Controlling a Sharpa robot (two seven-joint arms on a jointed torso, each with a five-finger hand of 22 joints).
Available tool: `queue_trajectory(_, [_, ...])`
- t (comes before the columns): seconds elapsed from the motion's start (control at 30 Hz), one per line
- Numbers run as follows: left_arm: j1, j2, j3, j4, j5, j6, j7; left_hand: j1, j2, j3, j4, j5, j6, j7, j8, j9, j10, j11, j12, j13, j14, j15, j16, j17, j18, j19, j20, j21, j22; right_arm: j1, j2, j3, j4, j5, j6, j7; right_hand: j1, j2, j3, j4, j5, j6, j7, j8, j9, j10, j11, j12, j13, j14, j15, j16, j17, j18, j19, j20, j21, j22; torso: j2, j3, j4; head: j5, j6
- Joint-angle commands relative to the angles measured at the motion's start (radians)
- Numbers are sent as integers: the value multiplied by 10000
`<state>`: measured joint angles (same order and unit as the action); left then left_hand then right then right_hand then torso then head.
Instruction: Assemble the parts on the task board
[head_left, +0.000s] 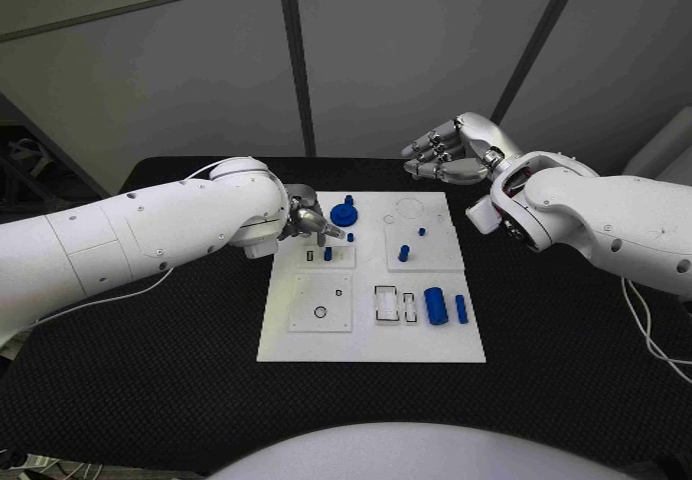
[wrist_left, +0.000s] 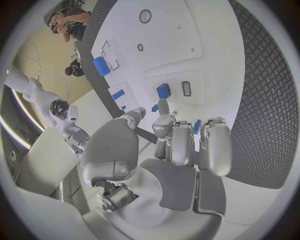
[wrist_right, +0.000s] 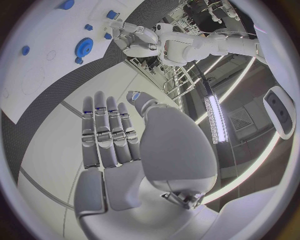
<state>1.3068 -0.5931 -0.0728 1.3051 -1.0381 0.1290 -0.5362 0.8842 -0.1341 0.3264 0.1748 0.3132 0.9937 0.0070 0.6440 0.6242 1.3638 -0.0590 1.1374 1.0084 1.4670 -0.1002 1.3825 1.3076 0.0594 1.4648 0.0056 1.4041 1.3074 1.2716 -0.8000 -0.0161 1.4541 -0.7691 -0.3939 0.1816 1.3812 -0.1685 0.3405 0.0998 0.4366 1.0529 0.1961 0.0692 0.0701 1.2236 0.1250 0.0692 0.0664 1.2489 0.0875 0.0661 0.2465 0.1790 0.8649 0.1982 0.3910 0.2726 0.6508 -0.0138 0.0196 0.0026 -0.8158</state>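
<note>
The white task board (head_left: 372, 330) lies in the middle of the black table. On it are a blue gear (head_left: 343, 213), a small blue peg (head_left: 351, 237), a blue block (head_left: 329, 254) next to a slot, a blue peg (head_left: 404, 252), a blue cylinder (head_left: 434, 302) and a slimmer blue pin (head_left: 462, 308). My left hand (head_left: 307, 222) hovers over the board's far left part, right beside the gear, with its fingers stretched toward the block (wrist_left: 164, 91) and nothing held. My right hand (head_left: 454, 148) is raised beyond the board's far right corner, its fingers (wrist_right: 106, 135) straight and empty.
The board (wrist_left: 187, 45) also carries a large ring outline (head_left: 320, 303), rectangular slots (head_left: 387, 303) and a round recess (head_left: 408, 209). A white cable (head_left: 137, 285) trails off the table's left side. Black table surface (head_left: 144, 380) surrounds the board.
</note>
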Motion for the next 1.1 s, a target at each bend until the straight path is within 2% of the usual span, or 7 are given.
queue_trajectory(0.03, [19,-113,236,83,79,92,-43,204,8,-151,-24,55,-23,48,-51,-29,-43,39,-104,-155,563,-88,-65,920,-91,335,-48,-121,641,19,10,8,-21,-18,57,41,-121,-25,-74,15,43,-72,-21,-56,-11,-78,27,-60,-10,-92,-6,-37,-14,22,24,75,-36,-16,-1,-1,3,9,30])
queue_trajectory(0.13, [55,-256,547,84,47,435,-57,528,-33,-357,-104,68,-267,146,-189,-102,-425,116,-657,-820,553,-38,-94,899,-15,205,-23,-428,331,19,7,8,-40,-21,58,38,-121,-25,-74,15,43,-72,-21,-56,-11,-78,27,-60,-10,-92,-6,-37,-14,22,24,75,-36,-16,1,1,6,12,48])
queue_trajectory(0.23, [158,-330,697,-38,79,728,-52,692,-61,-591,-68,66,-579,300,-459,-251,-862,240,-1265,-1534,545,54,-117,884,38,94,37,-678,91,19,10,7,-54,-48,63,36,-121,-25,-74,15,43,-72,-21,-56,-11,-78,27,-60,-10,-92,-6,-37,-14,22,24,75,-36,-16,2,-1,7,21,77])
queue_trajectory(0.33, [360,-309,800,-429,131,1017,-27,1002,-42,-1098,62,57,-988,603,-1169,-786,-1302,539,-1788,-2179,498,280,-224,803,109,-82,244,-1069,-262,19,19,7,-68,-89,76,31,-122,-23,-73,16,46,-75,-21,-55,-11,-81,28,-59,-10,-95,-6,-36,-16,23,25,76,-42,-20,9,-1,-8,46,143])
queue_trajectory(0.6, [597,149,870,-1827,8,1239,57,1417,49,-1819,350,43,-911,728,-1655,-1350,-1570,625,-2054,-2633,457,385,-303,744,174,-158,372,-1303,-441,19,45,7,-86,-164,93,19,-114,-9,-65,12,49,-66,-27,-45,-7,-85,24,-56,-9,-99,-6,-34,-21,25,28,78,-53,-27,34,-13,-16,104,270])
queue_trajectory(0.93, [601,872,828,-3148,-332,1944,29,1638,204,-2157,550,58,-697,696,-1736,-1559,-1489,599,-1954,-2636,502,369,-195,830,142,-79,376,-1178,-288,19,84,7,-75,-252,124,-10,-111,-1,-61,10,50,-57,-31,-38,-4,-87,23,-55,-8,-100,-6,-33,-23,26,30,79,-60,-32,57,-11,-31,183,228])
queue_trajectory(1.1, [571,980,808,-3341,-350,2066,20,1649,220,-2175,565,59,-679,693,-1739,-1571,-1490,596,-1959,-2649,504,366,-191,834,140,-75,376,-1173,-281,19,89,7,-70,-263,126,-13,-111,-1,-61,10,50,-57,-31,-38,-4,-87,23,-55,-8,-100,-6,-33,-23,26,30,79,-60,-32,68,-12,-38,196,219])
